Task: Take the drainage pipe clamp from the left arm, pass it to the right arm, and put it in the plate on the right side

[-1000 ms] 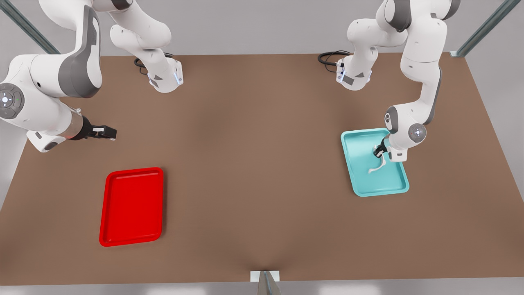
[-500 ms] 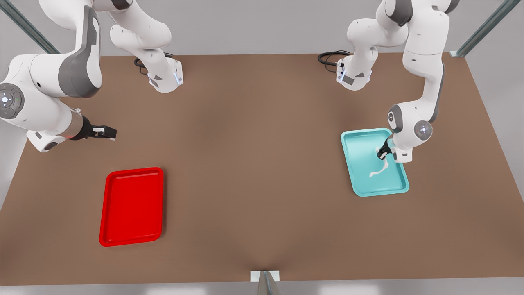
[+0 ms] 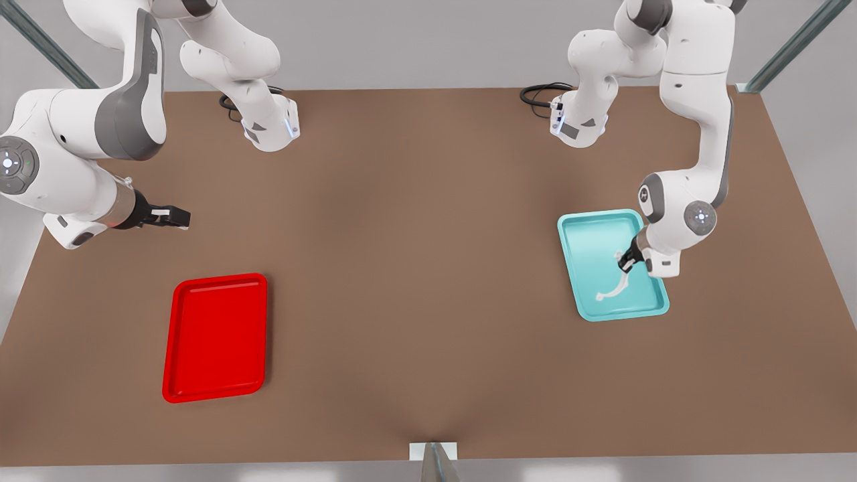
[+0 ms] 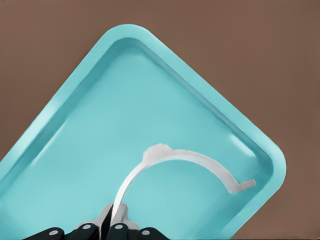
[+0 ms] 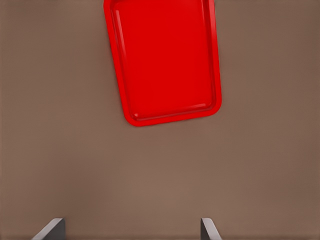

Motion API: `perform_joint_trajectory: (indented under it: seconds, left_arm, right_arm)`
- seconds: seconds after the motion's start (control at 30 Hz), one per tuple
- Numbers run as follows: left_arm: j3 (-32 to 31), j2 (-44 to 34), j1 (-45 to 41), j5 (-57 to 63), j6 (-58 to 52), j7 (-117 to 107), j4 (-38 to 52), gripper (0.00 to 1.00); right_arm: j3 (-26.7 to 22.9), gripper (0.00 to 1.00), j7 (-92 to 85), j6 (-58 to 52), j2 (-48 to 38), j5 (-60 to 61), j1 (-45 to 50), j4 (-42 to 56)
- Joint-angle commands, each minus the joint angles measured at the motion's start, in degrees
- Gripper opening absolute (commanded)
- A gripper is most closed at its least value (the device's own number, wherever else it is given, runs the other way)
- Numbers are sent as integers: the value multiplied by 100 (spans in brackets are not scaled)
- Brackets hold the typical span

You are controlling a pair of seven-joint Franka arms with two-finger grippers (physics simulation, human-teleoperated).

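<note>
while the right tool [image 3: 175, 215] waited near the bench's edge on the front view's left, its fingers [image 5: 50, 229] spread wide with nothing between them, the left tool [image 3: 627, 261] had shifted a little toward the bench's near edge over the teal tray [image 3: 582, 227], carrying the clamp [image 3: 614, 288] with it. compared with a moment before, the clamp's free end had swung round and hung nearer the tray's near rim, so the strap appeared lifted, or at least dragged, rather than lying still. that suggested the pick-up was done and the carry toward the bench's middle, for the hand-over, was about to begin.

the left wrist view showed what the front view could not: the left tool's fingers [image 4: 107, 220] were pinched shut on one end of the clamp [image 4: 175, 160], the white arc curving away over the teal tray [image 4: 60, 107] to its bent tab. whether the strap cleared the tray floor could not be told. the right wrist view looked down on the plate [image 5: 165, 60], lying near the bench's corner on the front view's left [image 3: 214, 335], well apart from the clamp.
</note>
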Motion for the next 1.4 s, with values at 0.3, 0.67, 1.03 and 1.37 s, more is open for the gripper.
perform_joint_trajectory:
  seconds: [0.3, 0.67, 1.03, 1.37]
  left_arm:
    - [-565, -100, -419, 25, 200, -382, 724, 21]
    - [-917, 471, -1422, 34, -177, -1234, 2015, 21]
    - [-917, 1622, -2503, 412, -1320, -3519, 4213, 21]
    - [-899, 2510, -3065, 491, -2252, -4565, 5848, 21]
  right_arm:
    - [-10, 100, -7, 19, -6, 6, -17, 3]
    - [-1, 100, -104, 28, 451, 85, 79, 205]
    - [8, 100, -104, 388, 1549, 569, 598, 916]
    - [8, 100, -859, 1127, 2191, 912, 1916, 1004]
